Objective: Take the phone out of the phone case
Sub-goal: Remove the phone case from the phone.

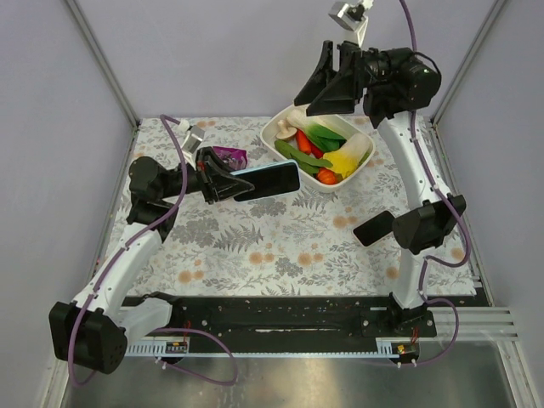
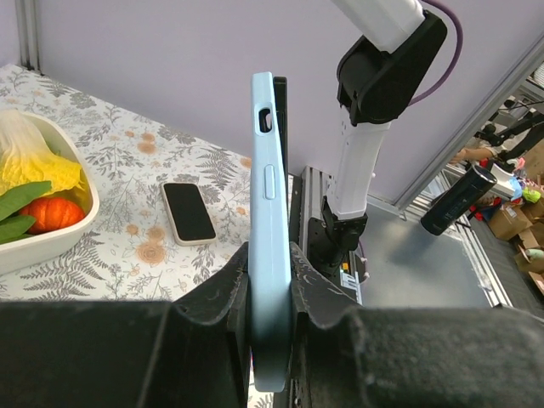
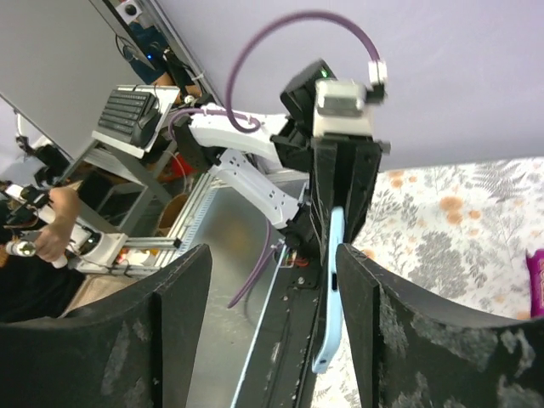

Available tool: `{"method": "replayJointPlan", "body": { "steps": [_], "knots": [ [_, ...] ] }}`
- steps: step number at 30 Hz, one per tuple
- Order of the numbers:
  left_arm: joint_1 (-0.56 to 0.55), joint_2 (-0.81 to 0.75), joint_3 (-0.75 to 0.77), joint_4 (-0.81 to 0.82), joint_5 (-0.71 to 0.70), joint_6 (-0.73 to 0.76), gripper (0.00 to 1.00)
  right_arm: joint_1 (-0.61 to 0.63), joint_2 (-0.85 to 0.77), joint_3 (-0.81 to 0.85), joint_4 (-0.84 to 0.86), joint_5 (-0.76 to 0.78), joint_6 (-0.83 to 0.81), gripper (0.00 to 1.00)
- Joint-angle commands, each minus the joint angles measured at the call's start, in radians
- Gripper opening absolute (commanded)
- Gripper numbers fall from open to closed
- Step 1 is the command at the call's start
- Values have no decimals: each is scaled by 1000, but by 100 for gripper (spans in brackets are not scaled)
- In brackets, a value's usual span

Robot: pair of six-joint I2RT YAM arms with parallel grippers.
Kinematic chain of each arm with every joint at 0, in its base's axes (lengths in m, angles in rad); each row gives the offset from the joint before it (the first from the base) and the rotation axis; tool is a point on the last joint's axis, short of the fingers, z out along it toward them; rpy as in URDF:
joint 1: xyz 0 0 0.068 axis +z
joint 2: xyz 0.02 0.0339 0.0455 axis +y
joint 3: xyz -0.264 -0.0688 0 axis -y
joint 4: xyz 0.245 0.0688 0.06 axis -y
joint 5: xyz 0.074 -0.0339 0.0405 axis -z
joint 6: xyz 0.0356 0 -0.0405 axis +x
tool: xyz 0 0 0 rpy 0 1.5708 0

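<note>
Light blue phone case [image 1: 270,181] clamped edgewise in left tool [image 1: 223,182], raised above tabletop [image 1: 255,238], phone [image 1: 374,228] flat on tabletop, right tool [image 1: 319,85] empty, jaws wide, raised near bowl [image 1: 355,172]

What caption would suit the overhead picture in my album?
Left pincer grips a pale blue phone case above the table; right pincer, raised and open, near a vegetable bowl; a phone lies nearby.

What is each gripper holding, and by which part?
The left gripper clamps the slim light-blue phone case by one end, pinched across its two flat faces. The right gripper is open and holds nothing.
</note>
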Motion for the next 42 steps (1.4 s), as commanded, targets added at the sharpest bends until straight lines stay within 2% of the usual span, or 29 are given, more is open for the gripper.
{"method": "replayJointPlan", "body": {
  "steps": [1, 3, 4, 6, 7, 11, 12, 14, 17, 22, 28, 33, 36, 39, 42],
  "knots": [
    [4, 2, 86, 7, 15, 9, 0, -25, -11, 238, -609, 20, -498, 70],
    [4, 5, 106, -60, 26, 41, 0, -48, 5, 390, -1012, 153, -819, 75],
    [6, 5, 119, -104, 32, 67, 0, -54, 10, 441, -1130, 222, -915, 78],
    [4, 1, 150, -193, 43, 116, 0, -62, 16, 434, -1143, 307, -903, 79],
    [4, -2, 161, -224, 46, 137, 0, -62, 16, 411, -1208, 347, -935, 82],
    [10, -2, 175, -232, 42, 135, 0, -57, 26, 458, -1725, 610, -1393, 86],
    [13, -2, 167, -194, 35, 103, 0, -57, 7, 419, -1759, 629, -1453, 87],
    [27, 4, 141, -6, 28, -50, 0, -68, -29, 312, -1755, 575, -1469, 91],
    [36, 13, 116, 177, 22, -184, 0, -69, -124, 99, -1680, 466, -1451, 99],
    [50, -2, 80, 285, -37, -261, 0, -69, -393, -326, -1522, 487, -1514, 100],
    [70, -2, 80, 228, -107, -240, 0, -69, -597, -655, -1242, 331, -1379, 98],
    [72, 2, 81, 227, -123, -258, 0, -57, -678, -827, -1021, 266, -1288, 92],
    [72, 4, 75, 237, -124, -275, 0, -27, -679, -849, -1039, 275, -1339, 91],
    [72, -2, 64, 282, -124, -316, 0, 19, -656, -819, -1153, 313, -1446, 90],
    [72, -7, 52, 312, -124, -344, 0, 52, -634, -818, -1154, 334, -1472, 88]
  ]
}}
